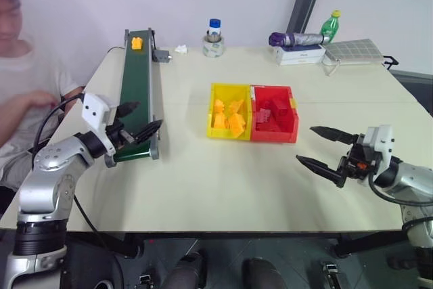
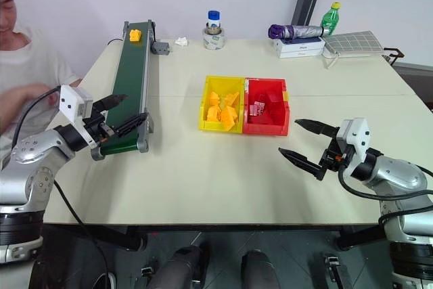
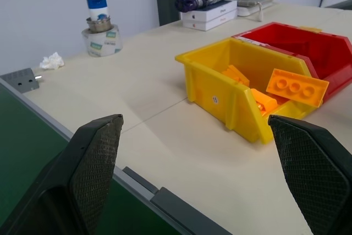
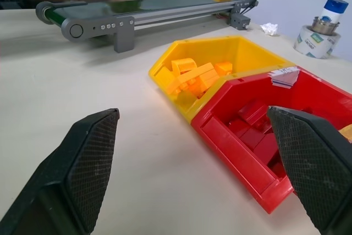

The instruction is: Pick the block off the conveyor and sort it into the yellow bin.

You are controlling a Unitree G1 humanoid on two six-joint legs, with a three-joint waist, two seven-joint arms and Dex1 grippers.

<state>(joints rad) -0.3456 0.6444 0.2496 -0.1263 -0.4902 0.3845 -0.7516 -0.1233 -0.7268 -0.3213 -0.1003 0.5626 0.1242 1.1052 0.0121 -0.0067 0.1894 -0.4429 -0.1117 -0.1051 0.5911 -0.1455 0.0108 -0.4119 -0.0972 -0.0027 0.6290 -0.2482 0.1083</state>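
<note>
Far along the conveyor [image 1: 139, 86], at its end toward the surface's back edge, sat the block [image 1: 137, 42], a small yellow-orange brick on the dark-green belt, close to the grey motor box [image 1: 161, 55]. The conveyor ran beside the left edge of the pale surface [image 1: 203, 187]. The left hand [image 1: 139, 121] hovered over the conveyor's near end, its two black fingers spread wide and pinching nothing. The right hand [image 1: 323, 147] hung above the surface toward the right edge, fingers likewise spread apart and empty, pointing toward the bins. Near the middle of the surface stood the yellow bin [image 1: 229, 121], holding a heap of yellow-orange bricks, joined side by side with the red bin [image 1: 274, 123], which held red bricks. Along the back edge stood a white bottle with a blue cap [image 1: 214, 30] on a roll of tape, a crumpled bit of white tissue [image 1: 180, 49], a folded purple umbrella [image 1: 296, 38] lying on white boxes, and a green bottle [image 1: 329, 24]. A person in a white shirt [image 1: 24, 93] sat beyond the left edge.
</note>
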